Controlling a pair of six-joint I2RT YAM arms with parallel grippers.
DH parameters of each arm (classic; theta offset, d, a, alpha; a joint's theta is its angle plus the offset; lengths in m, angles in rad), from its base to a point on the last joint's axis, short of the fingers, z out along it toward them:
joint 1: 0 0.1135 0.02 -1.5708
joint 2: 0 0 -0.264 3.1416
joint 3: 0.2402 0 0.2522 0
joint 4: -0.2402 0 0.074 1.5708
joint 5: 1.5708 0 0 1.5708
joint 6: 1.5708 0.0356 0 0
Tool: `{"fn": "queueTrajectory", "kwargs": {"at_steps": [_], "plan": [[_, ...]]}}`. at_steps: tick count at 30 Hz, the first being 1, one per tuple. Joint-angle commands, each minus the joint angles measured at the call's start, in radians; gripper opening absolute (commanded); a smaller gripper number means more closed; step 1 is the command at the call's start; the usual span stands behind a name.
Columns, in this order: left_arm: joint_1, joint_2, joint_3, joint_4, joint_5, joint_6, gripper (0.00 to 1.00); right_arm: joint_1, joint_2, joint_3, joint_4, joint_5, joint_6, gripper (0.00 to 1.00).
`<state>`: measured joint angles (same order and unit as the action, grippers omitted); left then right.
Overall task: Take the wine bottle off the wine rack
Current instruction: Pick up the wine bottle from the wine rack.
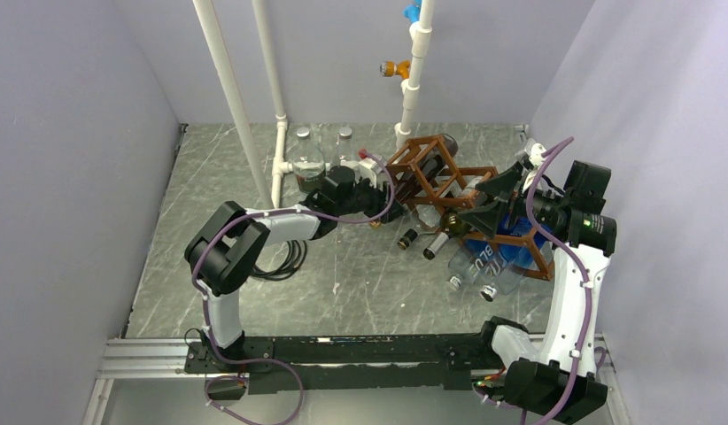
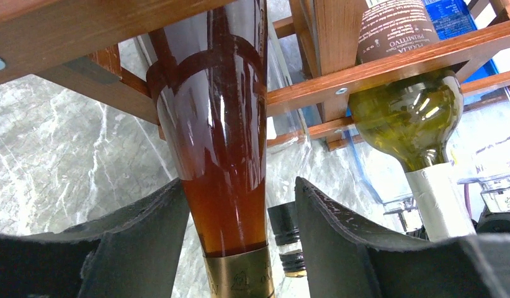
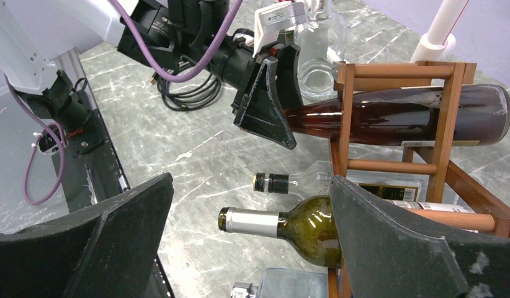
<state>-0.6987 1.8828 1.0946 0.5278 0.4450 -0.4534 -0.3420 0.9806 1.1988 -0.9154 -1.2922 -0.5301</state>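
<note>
The reddish-brown wine rack [image 1: 431, 173] stands on the right half of the table; it also shows in the left wrist view [image 2: 376, 68] and the right wrist view [image 3: 448, 136]. An amber wine bottle [image 2: 221, 155] lies in an upper cell, neck sticking out to the left [image 3: 389, 118]. My left gripper [image 1: 384, 197] is open around that neck [image 2: 240, 236]: one finger is against the glass and the other stands apart. My right gripper [image 1: 486, 202] is wide open and empty [image 3: 249, 236], above a green bottle [image 3: 314, 226] lying in a lower cell.
A clear bottle with a black cap [image 3: 274, 183] and a blue-labelled clear bottle [image 1: 484, 261] lie in the lower rack. Two clear glass bottles [image 1: 305, 159] stand behind the left arm. White pipes [image 1: 228, 88] rise at the back. Walls close in on both sides.
</note>
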Motion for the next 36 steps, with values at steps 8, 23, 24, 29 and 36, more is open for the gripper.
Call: {"fn": "queueTrajectory", "kwargs": {"at_steps": [8, 23, 24, 29, 36], "plan": [[-0.012, 0.02, 0.058, -0.01, -0.009, 0.007, 0.58, -0.006, -0.014, -0.002, 0.035, -0.029, -0.001, 1.0], [-0.016, 0.013, 0.073, -0.03, 0.004, 0.013, 0.15, -0.006, -0.014, -0.001, 0.034, -0.028, -0.001, 1.0], [-0.017, 0.01, 0.072, -0.031, 0.005, 0.016, 0.09, -0.005, -0.014, -0.001, 0.033, -0.028, -0.001, 1.0], [-0.017, -0.018, 0.058, -0.023, 0.004, 0.016, 0.0, -0.005, -0.015, -0.001, 0.034, -0.027, -0.003, 1.0], [-0.016, -0.094, 0.03, -0.015, 0.005, 0.043, 0.0, -0.006, -0.016, -0.001, 0.032, -0.028, -0.002, 1.0]]}}
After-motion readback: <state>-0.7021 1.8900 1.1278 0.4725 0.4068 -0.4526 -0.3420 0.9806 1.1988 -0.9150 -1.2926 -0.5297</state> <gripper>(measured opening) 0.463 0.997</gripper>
